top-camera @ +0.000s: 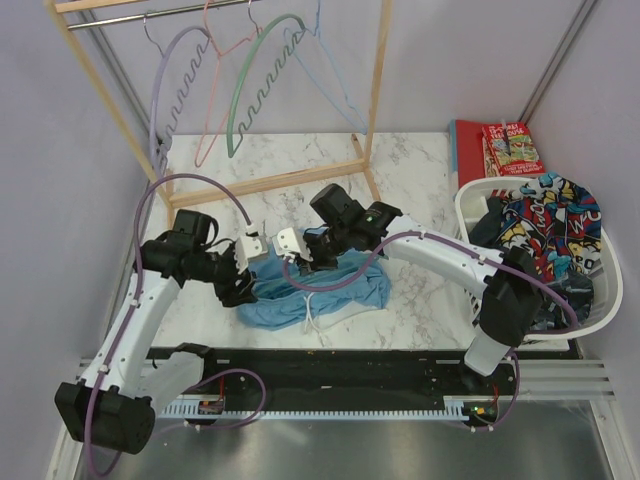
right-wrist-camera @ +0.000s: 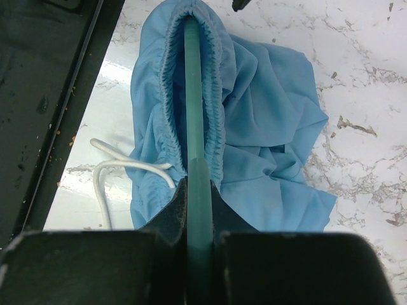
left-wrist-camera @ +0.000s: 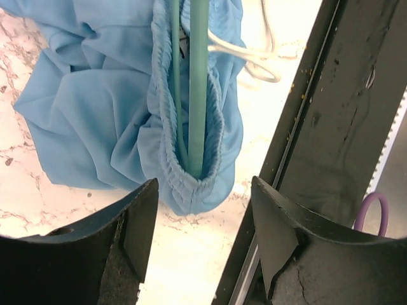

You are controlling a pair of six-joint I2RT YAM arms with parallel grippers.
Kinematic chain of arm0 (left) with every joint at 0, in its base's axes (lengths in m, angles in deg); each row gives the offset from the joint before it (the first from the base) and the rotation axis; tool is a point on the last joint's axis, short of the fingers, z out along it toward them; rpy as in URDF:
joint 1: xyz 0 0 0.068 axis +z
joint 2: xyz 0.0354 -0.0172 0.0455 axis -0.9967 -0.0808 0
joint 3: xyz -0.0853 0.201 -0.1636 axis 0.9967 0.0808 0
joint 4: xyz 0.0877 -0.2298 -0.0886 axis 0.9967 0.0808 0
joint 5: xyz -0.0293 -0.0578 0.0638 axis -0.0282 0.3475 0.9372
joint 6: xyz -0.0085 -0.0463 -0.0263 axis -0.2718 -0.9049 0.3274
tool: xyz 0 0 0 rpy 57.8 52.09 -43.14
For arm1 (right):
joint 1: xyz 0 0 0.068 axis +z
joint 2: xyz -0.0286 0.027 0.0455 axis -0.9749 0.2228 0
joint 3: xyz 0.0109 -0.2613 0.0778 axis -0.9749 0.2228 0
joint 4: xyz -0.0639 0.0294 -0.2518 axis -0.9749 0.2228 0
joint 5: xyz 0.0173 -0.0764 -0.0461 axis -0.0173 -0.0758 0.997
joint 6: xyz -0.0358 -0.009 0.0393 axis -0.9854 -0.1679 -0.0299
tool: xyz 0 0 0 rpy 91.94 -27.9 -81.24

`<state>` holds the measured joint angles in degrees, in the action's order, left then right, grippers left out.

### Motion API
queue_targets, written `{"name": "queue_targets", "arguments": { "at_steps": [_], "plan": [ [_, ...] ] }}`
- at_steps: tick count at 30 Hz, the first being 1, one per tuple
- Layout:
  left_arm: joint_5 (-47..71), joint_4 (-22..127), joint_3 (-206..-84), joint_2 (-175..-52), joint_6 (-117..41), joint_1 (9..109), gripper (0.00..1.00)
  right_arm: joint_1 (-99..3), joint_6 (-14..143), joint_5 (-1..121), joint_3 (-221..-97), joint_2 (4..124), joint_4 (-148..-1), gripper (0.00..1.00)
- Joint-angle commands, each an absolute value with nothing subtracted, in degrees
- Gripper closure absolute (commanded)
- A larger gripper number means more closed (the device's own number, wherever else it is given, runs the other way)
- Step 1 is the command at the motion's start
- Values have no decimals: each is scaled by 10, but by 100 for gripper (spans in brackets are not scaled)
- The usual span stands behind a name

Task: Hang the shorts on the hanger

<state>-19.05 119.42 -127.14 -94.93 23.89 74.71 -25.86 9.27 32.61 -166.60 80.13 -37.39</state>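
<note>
From where I stand, the shorts [top-camera: 315, 290] lie crumpled on the marble table [top-camera: 420, 160] between the two arms. The hanger [right-wrist-camera: 194, 114] is already pushed inside their elastic waist, and one end of it sits in the far fold of the waistband.

The right gripper [right-wrist-camera: 199, 185] is closed tight on the green bar of the hanger, just outside the waist opening. The left gripper [left-wrist-camera: 203, 196] stands wide open and holds nothing; the end of the waistband is just in front of its fingers.

I think the step now is to seat the waist well on the hanger. For this, the right grip should stay firm and level so the bar does not turn. The left fingers should take only the elastic edge, not the bar under it, and draw the cloth further along the hanger. The white cord [right-wrist-camera: 108, 168] lies loose beside the waist and could be caught by mistake, so it is better to approach from the cloth side.
</note>
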Motion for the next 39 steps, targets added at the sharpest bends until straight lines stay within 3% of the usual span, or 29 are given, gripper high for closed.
{"name": "queue_targets", "arguments": {
  "at_steps": [1,8,17,21,28,30,31,32,34,36,39],
  "plan": [
    [-181,1243,-1249,-939,335,764,33,-259,95,300,-1667,789,-406,100],
    [-123,1138,-1180,-915,335,764,36,-259,89,299,-1670,787,-405,100],
    [-184,1066,-1152,-943,310,759,39,-260,102,281,-1694,800,-406,100],
    [-197,1038,-1145,-941,296,749,47,-258,110,278,-1698,801,-410,100],
    [-212,1020,-1131,-937,281,733,47,-257,120,266,-1709,802,-414,100],
    [-216,1019,-1130,-939,278,731,58,-256,121,264,-1710,802,-415,100],
    [-217,1019,-1130,-938,276,731,67,-256,122,264,-1710,802,-416,100],
    [-218,1021,-1130,-937,274,730,82,-256,123,264,-1711,802,-416,100],
    [-219,1022,-1129,-929,267,731,98,-256,143,271,-1715,802,-415,100],
    [-222,1028,-1124,-913,273,730,98,-260,167,282,-1727,799,-408,90],
    [-223,1036,-1106,-861,299,730,98,-288,227,263,-1736,772,-375,53]
  ]
}}
